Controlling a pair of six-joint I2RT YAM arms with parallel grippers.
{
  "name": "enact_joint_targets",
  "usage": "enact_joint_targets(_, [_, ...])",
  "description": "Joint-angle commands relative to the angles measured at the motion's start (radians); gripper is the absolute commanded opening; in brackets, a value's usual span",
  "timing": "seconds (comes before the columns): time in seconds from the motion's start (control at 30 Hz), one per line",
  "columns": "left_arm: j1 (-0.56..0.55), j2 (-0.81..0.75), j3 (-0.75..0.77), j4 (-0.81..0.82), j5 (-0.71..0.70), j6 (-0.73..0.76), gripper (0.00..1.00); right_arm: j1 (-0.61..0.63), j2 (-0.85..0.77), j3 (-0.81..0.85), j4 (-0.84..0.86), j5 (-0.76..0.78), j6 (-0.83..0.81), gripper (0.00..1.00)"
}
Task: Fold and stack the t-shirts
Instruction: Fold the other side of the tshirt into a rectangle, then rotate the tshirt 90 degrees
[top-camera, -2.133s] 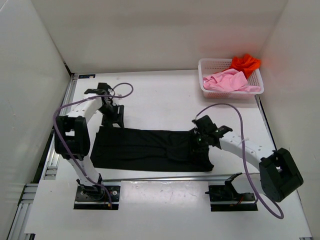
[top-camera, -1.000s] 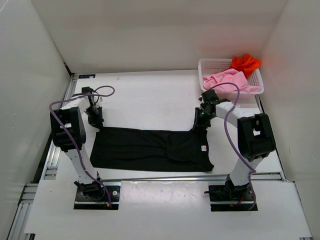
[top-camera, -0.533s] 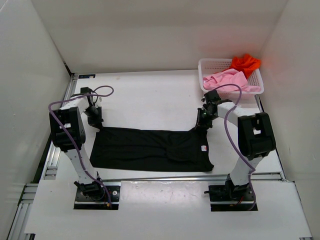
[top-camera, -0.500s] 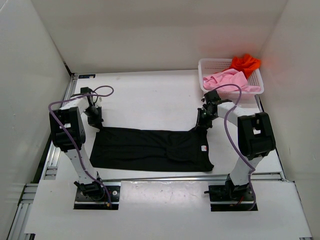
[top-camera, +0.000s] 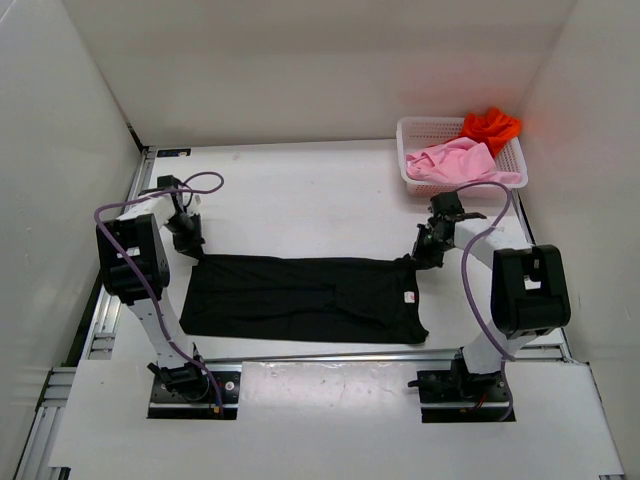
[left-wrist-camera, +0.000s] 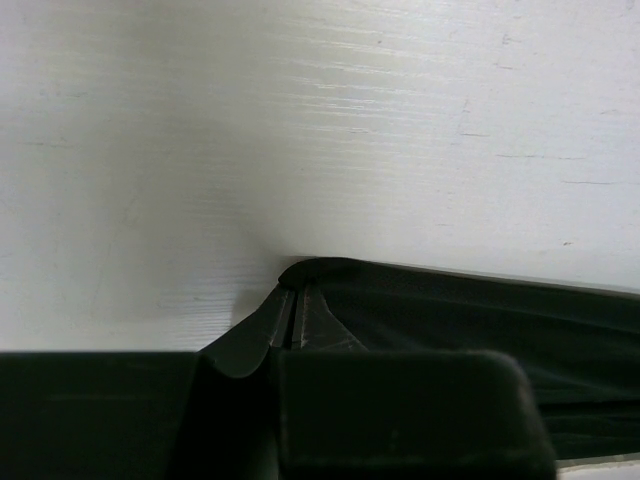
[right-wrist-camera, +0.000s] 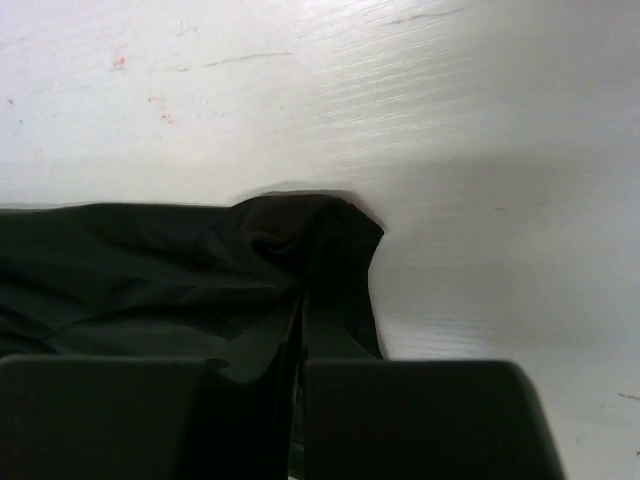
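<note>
Black t-shirt (top-camera: 300, 298) is laid flat as a long folded band across the near half of the worktop (top-camera: 300, 195). Left fingers (left-wrist-camera: 252, 342) are seen closed on its far-left corner, with the cloth edge pinched between them at worktop level. Right fingers (right-wrist-camera: 262, 345) are likewise closed on the far-right corner, where the cloth is bunched into a small fold. Pink t-shirt (top-camera: 455, 160) is heaped in the white mesh basket (top-camera: 412, 135) at the far right. Orange-red t-shirt (top-camera: 491, 125) is draped over the basket's far rim.
</note>
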Motion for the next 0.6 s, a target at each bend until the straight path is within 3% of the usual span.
enact_joint_targets(0.0, [0.015, -0.004, -0.034, 0.012, -0.039, 0.007, 0.11, 0.0, -0.029, -0.007, 0.029, 0.032, 0.017, 0.01])
enact_joint_targets(0.13, [0.015, -0.004, -0.034, 0.012, -0.039, 0.007, 0.11, 0.0, 0.01, 0.011, 0.038, 0.008, 0.017, 0.01])
enact_joint_targets(0.27, [0.015, -0.014, -0.034, -0.008, -0.018, 0.007, 0.11, 0.0, 0.049, 0.05, 0.008, -0.012, 0.007, 0.24])
enact_joint_targets(0.47, [0.015, -0.023, -0.044, -0.018, 0.001, 0.007, 0.16, 0.0, -0.054, 0.059, -0.023, 0.055, -0.021, 0.39])
enact_joint_targets(0.57, [0.015, -0.023, -0.044, -0.018, 0.012, 0.007, 0.18, 0.0, -0.078, 0.059, -0.023, 0.084, -0.01, 0.52])
